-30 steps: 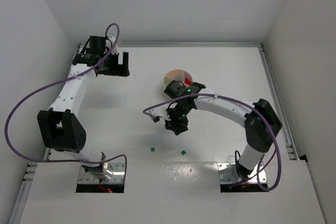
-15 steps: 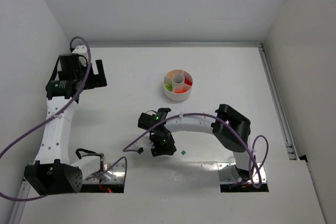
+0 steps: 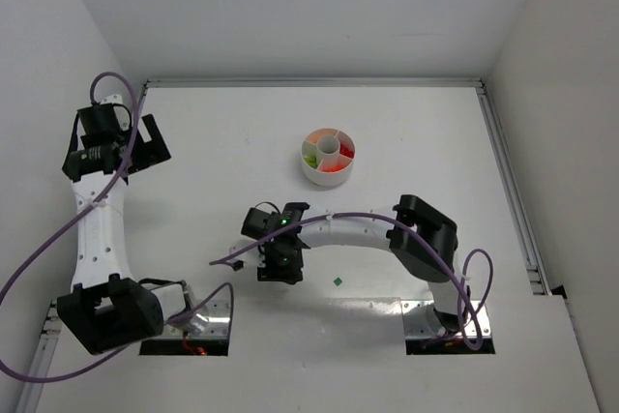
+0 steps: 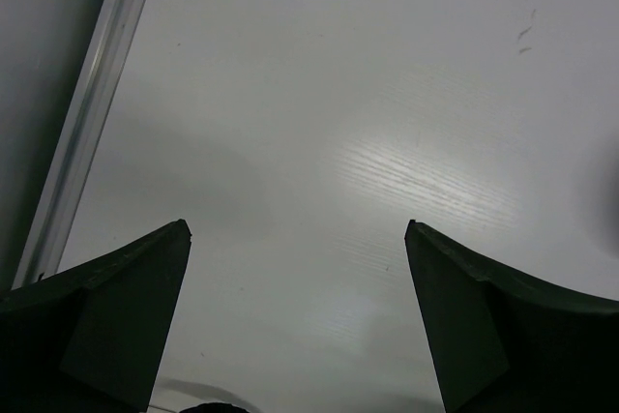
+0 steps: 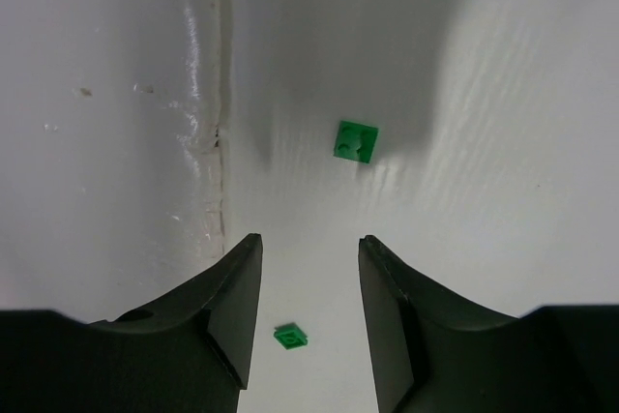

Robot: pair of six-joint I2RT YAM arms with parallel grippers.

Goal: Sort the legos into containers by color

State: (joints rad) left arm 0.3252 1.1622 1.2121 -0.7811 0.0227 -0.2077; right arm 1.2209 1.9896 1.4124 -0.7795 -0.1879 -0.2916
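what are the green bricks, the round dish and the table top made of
The green bricks look like hard moulded plastic: a smooth, slightly glossy face, raised studs and crisp square edges. The round dish is probably white plastic, with an even, dull wall, though from this far ceramic cannot be ruled out. The table looks like white laminate or painted board, with streaky glare showing a fine grain.

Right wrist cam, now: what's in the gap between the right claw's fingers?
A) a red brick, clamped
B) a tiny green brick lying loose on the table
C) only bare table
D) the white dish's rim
B: a tiny green plastic brick lies flat on the white table inside the gap of the right claw, touching neither finger; a second green plastic brick lies farther ahead.
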